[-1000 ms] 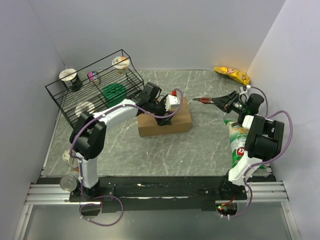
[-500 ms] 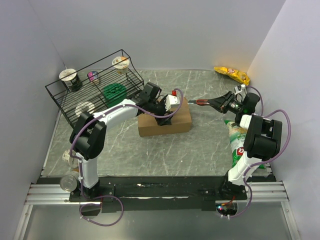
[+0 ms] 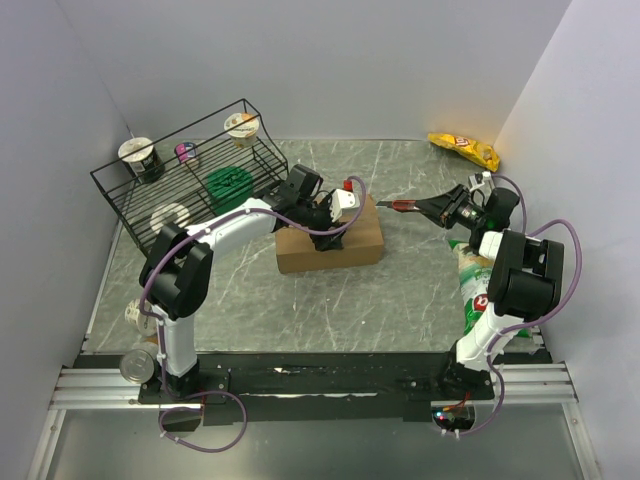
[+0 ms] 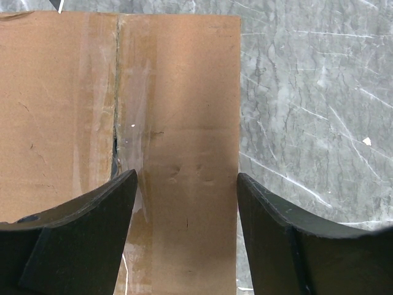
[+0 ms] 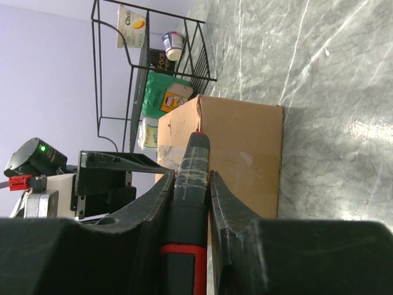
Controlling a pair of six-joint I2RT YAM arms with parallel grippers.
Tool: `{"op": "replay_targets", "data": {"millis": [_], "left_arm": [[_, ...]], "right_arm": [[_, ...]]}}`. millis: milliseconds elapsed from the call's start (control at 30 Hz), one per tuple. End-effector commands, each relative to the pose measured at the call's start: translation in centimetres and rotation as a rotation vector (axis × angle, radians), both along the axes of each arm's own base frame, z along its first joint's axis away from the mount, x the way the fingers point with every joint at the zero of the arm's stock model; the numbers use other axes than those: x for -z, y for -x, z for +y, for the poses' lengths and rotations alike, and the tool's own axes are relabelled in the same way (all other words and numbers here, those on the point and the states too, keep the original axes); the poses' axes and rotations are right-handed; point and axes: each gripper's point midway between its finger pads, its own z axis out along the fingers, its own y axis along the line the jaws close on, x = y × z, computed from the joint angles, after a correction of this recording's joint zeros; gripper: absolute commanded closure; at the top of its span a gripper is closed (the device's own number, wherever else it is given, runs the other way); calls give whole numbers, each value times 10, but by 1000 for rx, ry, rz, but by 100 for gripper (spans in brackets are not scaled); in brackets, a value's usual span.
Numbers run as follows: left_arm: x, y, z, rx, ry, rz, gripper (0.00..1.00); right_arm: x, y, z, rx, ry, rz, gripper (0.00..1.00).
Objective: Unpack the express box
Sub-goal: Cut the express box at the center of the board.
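Note:
The express box (image 3: 340,243) is a brown cardboard carton lying mid-table, its flaps down and clear tape along the centre seam (image 4: 116,92). My left gripper (image 3: 326,224) sits low over its top. In the left wrist view that gripper (image 4: 186,190) is open, one finger over the seam and the other at the box's right edge, with nothing gripped. My right gripper (image 3: 452,207) is shut on a black and red cutter (image 3: 405,204) whose tip points left at the box, a short gap away. In the right wrist view the cutter (image 5: 191,153) lies between the pads, with the box (image 5: 245,141) beyond.
A black wire rack (image 3: 262,150) at the back left holds cups and a green packet. A yellow snack bag (image 3: 463,148) lies at the back right. A green and white bag (image 3: 472,272) lies under my right arm. A can (image 3: 134,366) stands near the left base.
My right gripper has shifted a little left with the cutter, bringing the tip nearer the box. The left arm and box have not moved.

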Motion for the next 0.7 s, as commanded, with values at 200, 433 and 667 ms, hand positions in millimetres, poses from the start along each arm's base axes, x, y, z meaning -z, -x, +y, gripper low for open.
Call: {"op": "replay_targets", "data": {"millis": [200, 433, 667], "left_arm": [[-1, 2, -1, 8, 8, 17, 30], [2, 4, 0, 9, 1, 24, 30], [3, 5, 1, 12, -1, 25, 30]], "right_arm": [[-22, -2, -7, 28, 33, -95, 100], [-20, -2, -10, 34, 33, -91, 100], [-18, -1, -9, 11, 34, -87, 100]]}}
